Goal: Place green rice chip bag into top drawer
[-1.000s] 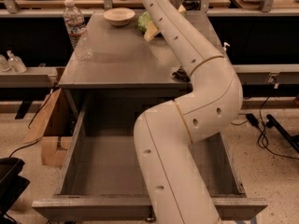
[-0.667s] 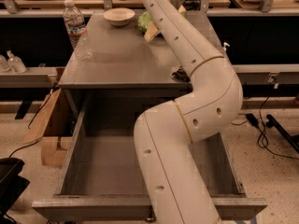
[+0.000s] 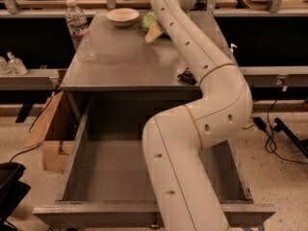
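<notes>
The green rice chip bag (image 3: 148,19) lies at the back of the grey table (image 3: 120,66), just right of a white bowl, and my arm partly hides it. My gripper (image 3: 154,32) is at the bag's near edge, low over the tabletop, and my own arm covers most of it. Whether it touches the bag cannot be made out. The top drawer (image 3: 72,162) is pulled fully open below the table's front edge. The parts of its grey inside that I can see hold nothing, and my arm crosses over its right half.
A white bowl (image 3: 122,16) stands at the back of the table, and a clear water bottle (image 3: 79,30) at its left edge. A small black packet (image 3: 187,76) lies near the front right edge. A cardboard box (image 3: 50,141) sits on the floor to the left, and cables (image 3: 274,129) run to the right.
</notes>
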Controlling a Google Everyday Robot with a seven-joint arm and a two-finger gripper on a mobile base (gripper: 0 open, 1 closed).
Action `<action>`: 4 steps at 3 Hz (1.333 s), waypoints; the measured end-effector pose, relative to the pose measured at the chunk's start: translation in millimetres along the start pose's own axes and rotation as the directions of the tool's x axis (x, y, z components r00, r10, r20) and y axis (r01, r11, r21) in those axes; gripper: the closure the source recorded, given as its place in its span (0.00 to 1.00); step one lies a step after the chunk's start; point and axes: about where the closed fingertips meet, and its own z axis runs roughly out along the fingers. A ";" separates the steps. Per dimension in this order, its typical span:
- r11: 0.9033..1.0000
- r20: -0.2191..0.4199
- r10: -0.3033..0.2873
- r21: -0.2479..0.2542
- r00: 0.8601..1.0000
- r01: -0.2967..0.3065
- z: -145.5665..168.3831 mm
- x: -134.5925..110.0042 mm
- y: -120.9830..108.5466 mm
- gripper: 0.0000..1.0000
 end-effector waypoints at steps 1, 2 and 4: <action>0.996 0.059 -0.084 -0.011 0.995 0.085 9.1 -11.4 8.6 0.18; 0.995 0.058 -0.103 -0.013 0.993 0.104 11.9 -10.1 10.6 0.42; 0.994 0.051 -0.105 -0.019 0.993 0.106 17.4 -6.7 15.1 0.88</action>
